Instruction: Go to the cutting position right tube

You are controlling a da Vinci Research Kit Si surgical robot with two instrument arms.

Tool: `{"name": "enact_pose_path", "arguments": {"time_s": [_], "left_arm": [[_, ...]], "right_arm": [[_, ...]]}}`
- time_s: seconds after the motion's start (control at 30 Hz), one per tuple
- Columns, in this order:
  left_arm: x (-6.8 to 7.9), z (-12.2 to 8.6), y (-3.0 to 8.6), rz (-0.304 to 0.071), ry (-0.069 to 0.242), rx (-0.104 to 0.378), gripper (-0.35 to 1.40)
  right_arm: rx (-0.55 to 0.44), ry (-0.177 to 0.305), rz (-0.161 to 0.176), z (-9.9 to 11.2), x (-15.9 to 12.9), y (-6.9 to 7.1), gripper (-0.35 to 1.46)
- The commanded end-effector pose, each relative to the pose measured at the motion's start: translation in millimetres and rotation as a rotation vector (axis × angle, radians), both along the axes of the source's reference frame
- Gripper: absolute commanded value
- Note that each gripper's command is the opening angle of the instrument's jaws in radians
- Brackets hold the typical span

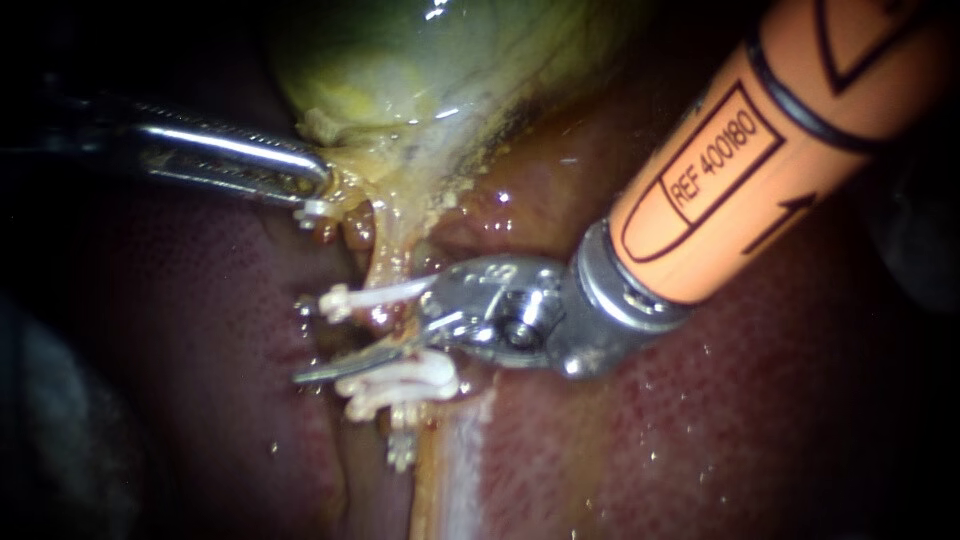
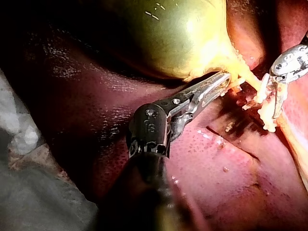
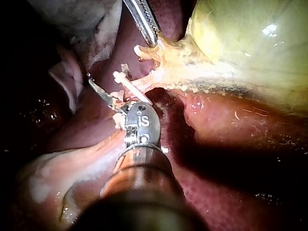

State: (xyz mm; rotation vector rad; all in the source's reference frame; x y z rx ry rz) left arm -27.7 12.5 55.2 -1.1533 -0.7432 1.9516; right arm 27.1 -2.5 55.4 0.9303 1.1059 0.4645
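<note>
The green gallbladder (image 1: 420, 60) narrows to a pale neck, and a yellowish tube (image 1: 385, 255) runs from it down across the liver (image 1: 700, 430). One white clip (image 1: 375, 294) crosses the tube, and more white clips (image 1: 400, 380) sit lower on it. My right instrument (image 1: 330, 335), on an orange shaft, has its thin blades open either side of the tube, between the upper and lower clips. My left instrument (image 1: 318, 190) is shut on tissue at the gallbladder's neck, holding it out to the left. In the left wrist view the left instrument (image 2: 224, 82) grips the same spot.
Dark red liver surrounds the tube on both sides. A pale band of tissue (image 1: 455, 480) continues below the clips. In the right wrist view the left instrument (image 3: 153, 38) lies ahead of my right instrument (image 3: 113, 89), beside the gallbladder (image 3: 250, 43).
</note>
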Motion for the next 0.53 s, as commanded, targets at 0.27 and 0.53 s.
{"name": "enact_pose_path", "arguments": {"time_s": [0.27,0.53], "left_arm": [[0.0,0.0,0.0,0.001,0.000,0.000,-0.35],[0.0,0.1,0.1,0.001,-0.001,0.000,-0.35]], "right_arm": [[0.009,0.008,0.006,-0.6,0.0,0.4,1.26],[0.009,0.011,0.007,-0.5,0.0,0.4,1.26]]}}
